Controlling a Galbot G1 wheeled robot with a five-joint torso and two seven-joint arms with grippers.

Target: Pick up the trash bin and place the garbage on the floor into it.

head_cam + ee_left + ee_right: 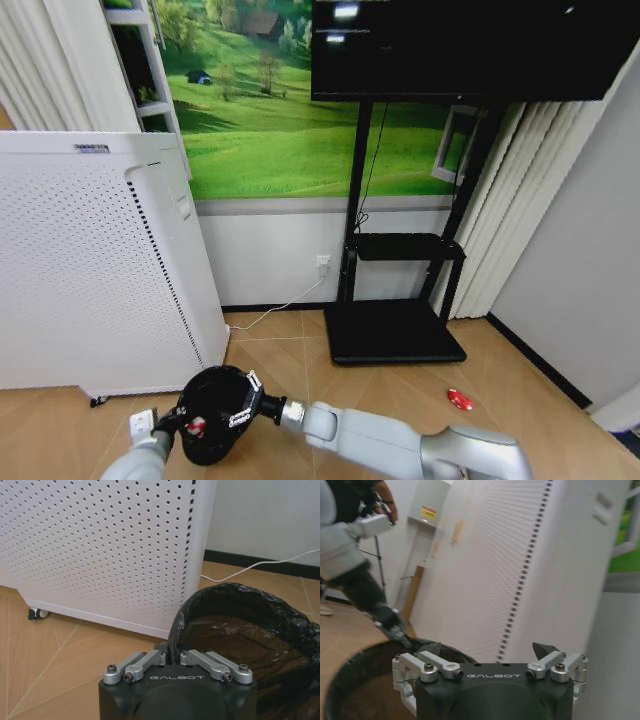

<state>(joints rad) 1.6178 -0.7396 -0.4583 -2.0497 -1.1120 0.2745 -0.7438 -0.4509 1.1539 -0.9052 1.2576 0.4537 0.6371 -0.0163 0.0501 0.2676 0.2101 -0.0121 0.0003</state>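
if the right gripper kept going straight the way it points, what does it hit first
Probably the white perforated cabinet: the right gripper, open over the bin rim, points at its panel. Depth is unclear; the left gripper sits off to one side.

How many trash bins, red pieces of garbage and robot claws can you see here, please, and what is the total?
trash bin: 1
red garbage pieces: 2, one inside the bin, one on the floor
claws: 2, the left claw shut on the bin's rim, the right claw open over the bin
Total: 5
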